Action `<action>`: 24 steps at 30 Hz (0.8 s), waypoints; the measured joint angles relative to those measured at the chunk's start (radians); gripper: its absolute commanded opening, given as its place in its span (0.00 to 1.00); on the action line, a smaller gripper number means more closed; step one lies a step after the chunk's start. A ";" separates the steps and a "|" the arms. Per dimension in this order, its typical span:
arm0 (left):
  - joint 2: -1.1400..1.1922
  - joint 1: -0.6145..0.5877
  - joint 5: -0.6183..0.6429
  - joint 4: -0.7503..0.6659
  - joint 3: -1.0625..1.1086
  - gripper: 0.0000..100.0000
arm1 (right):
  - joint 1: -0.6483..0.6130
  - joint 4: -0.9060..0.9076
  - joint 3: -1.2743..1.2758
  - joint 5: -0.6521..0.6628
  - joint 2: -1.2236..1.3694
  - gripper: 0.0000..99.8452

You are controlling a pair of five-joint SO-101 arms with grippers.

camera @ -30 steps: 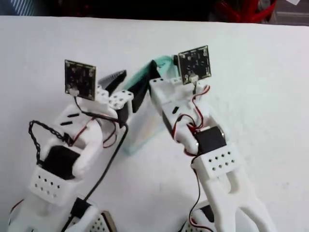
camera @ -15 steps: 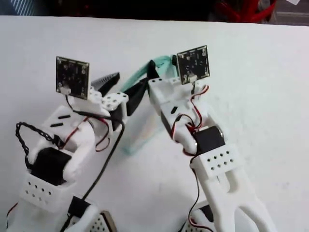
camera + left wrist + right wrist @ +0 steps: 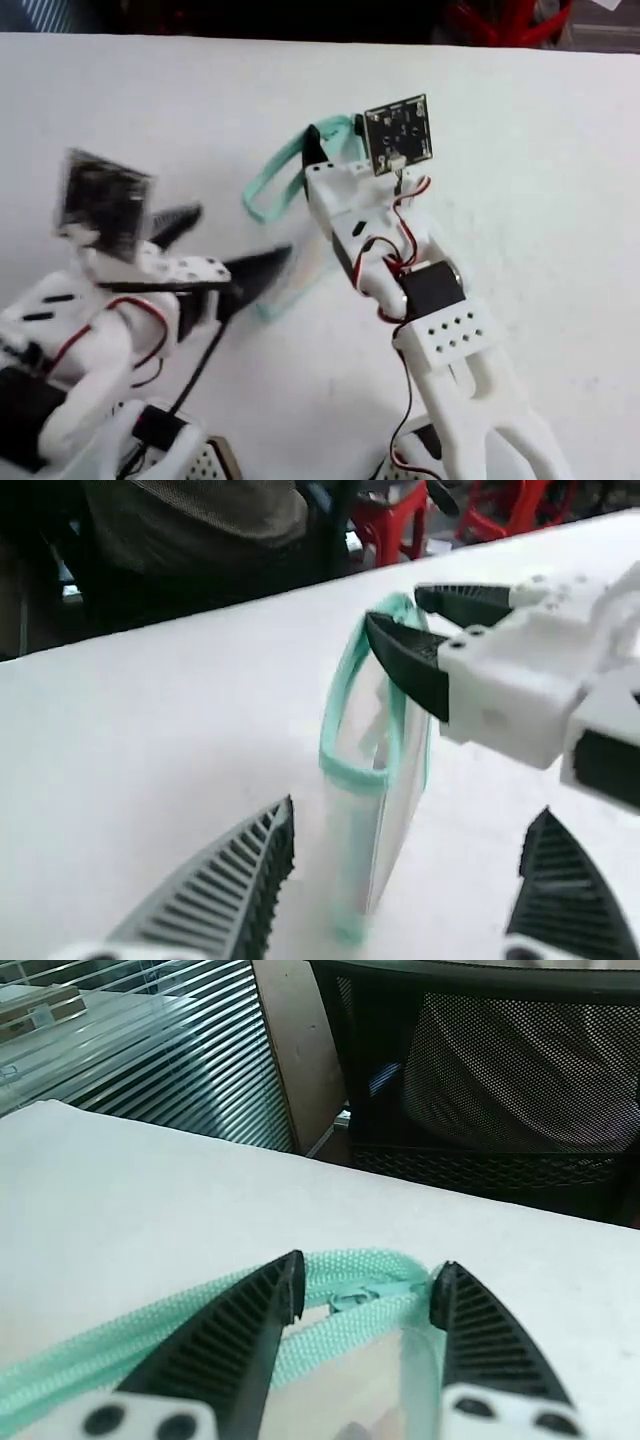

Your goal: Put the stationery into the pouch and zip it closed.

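Nearest, the left gripper (image 3: 415, 815), spread wide and grasping nothing. Hangs low over the white table (image 3: 150, 730), ribbed black fingers (image 3: 235, 880) pointing toward the pouch (image 3: 395, 780) but apart from it. Just past that, the pouch itself: stands upright on its narrow edge near the middle of the table. Has clear plastic walls and a mint-green woven band around the mouth. Gapes open along the top, and from above looks like a long green loop. Contents not to be told through the clear wall. At the far end of the pouch, the right gripper (image 3: 370, 1265), clenched on the green band, with one black finger on each side of the rim and touching it. Between those fingers, a small green piece (image 3: 348, 1300), perhaps the zip slider, hard to tell. Behind them, the white arm body with red and black wires (image 3: 400, 250). Above that wrist, a square camera board (image 3: 400, 130) with tiny markings, too small to read. Farthest, past the table edge, a black mesh chair (image 3: 520, 1070), window blinds (image 3: 150, 1050) and red chair frames (image 3: 490, 510).
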 measured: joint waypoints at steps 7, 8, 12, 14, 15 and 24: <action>0.012 -0.009 -0.032 -0.117 0.264 0.36 | 0.000 0.000 0.000 0.000 0.000 0.20; 0.008 -0.018 -0.032 -0.152 0.310 0.36 | 0.000 0.000 0.000 0.000 0.000 0.20; -0.112 -0.051 -0.032 -0.330 0.523 0.36 | 0.000 0.000 0.000 0.000 0.000 0.20; -0.212 -0.058 -0.032 -0.442 0.663 0.35 | 0.000 0.000 0.000 0.000 0.000 0.20; -0.270 -0.058 -0.032 -0.500 0.735 0.35 | 0.000 0.000 0.000 0.000 0.000 0.20; -0.565 -0.058 0.003 -0.901 1.211 0.35 | 0.000 0.000 0.000 0.000 0.000 0.20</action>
